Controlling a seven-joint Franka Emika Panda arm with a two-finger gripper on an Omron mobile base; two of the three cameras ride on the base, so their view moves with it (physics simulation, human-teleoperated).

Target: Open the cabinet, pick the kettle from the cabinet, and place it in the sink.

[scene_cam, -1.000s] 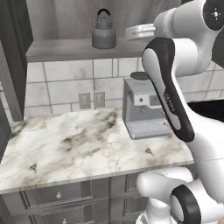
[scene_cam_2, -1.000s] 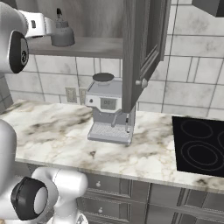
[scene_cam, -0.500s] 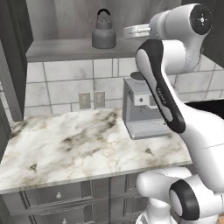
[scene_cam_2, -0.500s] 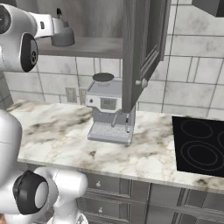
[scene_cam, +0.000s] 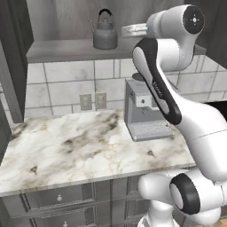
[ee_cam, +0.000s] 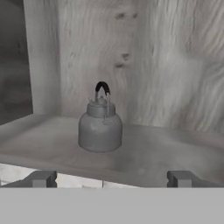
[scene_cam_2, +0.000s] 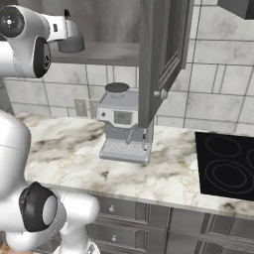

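Note:
The cabinet stands open, its right door swung out over the counter. On its shelf sits the kettle, small, rounded and dark grey, upright, with a black arched handle. My gripper hovers level with the kettle, just to its right and apart from it. In the hand view the kettle stands straight ahead on the shelf, some way beyond the fingertips, which are spread wide with nothing between them. From the right base view my hand partly hides the kettle. The sink is out of view.
A silver coffee machine stands on the marble counter below the shelf, right under my arm. The open door's edge hangs just above the machine. A black cooktop lies to the right. Grey drawer fronts run under the counter.
The arm has turned and carried the hand a little closer to the kettle along the shelf. The kettle and the door have not moved; the jaws stayed wide.

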